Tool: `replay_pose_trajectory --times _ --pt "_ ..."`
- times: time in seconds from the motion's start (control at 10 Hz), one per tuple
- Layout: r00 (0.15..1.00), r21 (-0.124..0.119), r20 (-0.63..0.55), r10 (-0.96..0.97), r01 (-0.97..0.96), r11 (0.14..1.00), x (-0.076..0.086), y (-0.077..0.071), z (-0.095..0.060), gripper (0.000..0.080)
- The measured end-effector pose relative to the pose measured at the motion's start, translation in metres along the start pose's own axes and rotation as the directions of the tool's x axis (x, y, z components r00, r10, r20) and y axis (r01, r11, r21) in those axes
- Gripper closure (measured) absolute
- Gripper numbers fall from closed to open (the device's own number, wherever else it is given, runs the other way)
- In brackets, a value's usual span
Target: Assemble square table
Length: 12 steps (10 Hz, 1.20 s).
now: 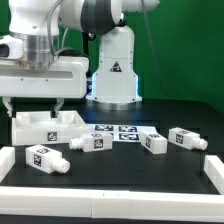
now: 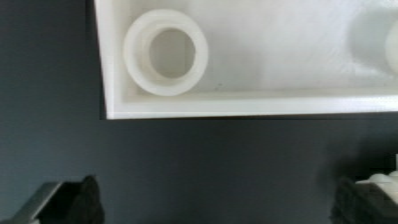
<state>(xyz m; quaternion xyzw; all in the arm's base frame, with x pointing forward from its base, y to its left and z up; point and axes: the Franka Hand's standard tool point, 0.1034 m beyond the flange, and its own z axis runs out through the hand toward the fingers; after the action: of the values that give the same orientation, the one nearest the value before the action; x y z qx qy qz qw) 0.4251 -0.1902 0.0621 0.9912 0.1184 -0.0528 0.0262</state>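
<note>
While the fingers (image 2: 63,200) hang spread wide and empty over the square top (image 1: 45,125), at 9 o'clock in the exterior view, the step in hand is probably its first grasp. The next move calls for descending, straddling one rim wall, then clamping. The legs (image 1: 95,142) lie loose across the middle, from left to right.

tabletop (image 1: 40,127): white with a black-and-white square tag, at the far left
legs (image 1: 45,158): white, with black-and-white square tags
marker board (image 1: 118,131): white, printed with black square tags
table surface (image 1: 120,165): black
border rail (image 1: 110,192): white
backdrop (image 1: 190,50): green
gripper (image 1: 35,105): white body, black fingers (image 2: 68,203)
</note>
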Motion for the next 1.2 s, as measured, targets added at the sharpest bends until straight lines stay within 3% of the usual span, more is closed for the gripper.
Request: replay_pose_trajectory --times 0.2,0.4,0.6,0.9,1.2 --pt "0.997 0.028 0.073 -0.008 0.006 1.000 0.000 0.009 -0.001 0.0151" --pt "0.992 0.038 0.122 0.012 -0.017 0.999 0.004 0.022 0.002 0.0151" --pt "0.986 0.046 0.159 0.049 -0.057 0.997 0.002 0.015 0.010 0.0151" --pt "0.988 0.053 0.156 0.015 -0.023 0.998 0.003 0.013 0.010 0.0151" --pt "0.957 0.098 0.113 -0.268 0.258 0.961 0.003 -0.007 0.004 0.0151"
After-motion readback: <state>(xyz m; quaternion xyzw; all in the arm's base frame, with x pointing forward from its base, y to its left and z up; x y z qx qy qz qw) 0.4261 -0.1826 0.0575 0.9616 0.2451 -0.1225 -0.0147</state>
